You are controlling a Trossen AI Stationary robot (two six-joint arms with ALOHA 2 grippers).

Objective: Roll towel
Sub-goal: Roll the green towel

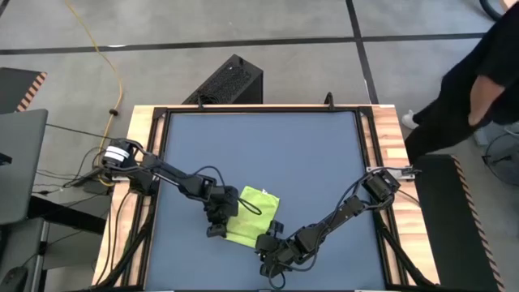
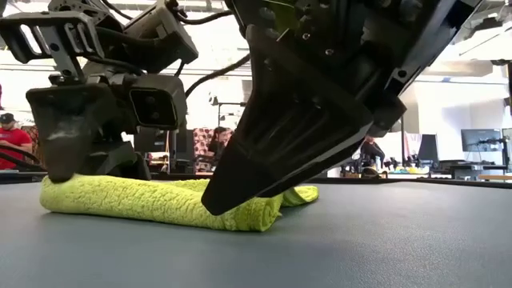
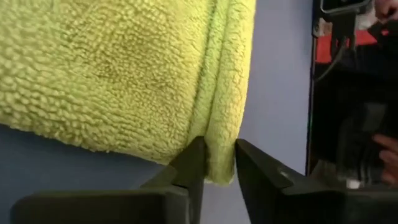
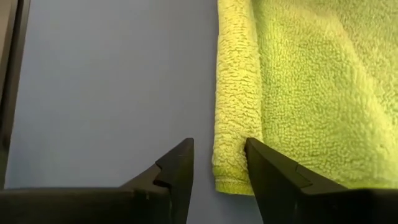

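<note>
The left gripper (image 3: 213, 165) pinches the towel's (image 1: 253, 212) folded edge, while the right gripper (image 4: 219, 163) waits open just beside the same edge's other corner.

the high view looks straight down on the whole table mat (image 1: 268, 146). the low view sits at mat level, close, facing the room. both wrist views look closely down at the towel (image 3: 124, 74), which all four share.

The left gripper (image 1: 217, 221) hides the towel's (image 1: 253, 215) left edge from above.
</note>
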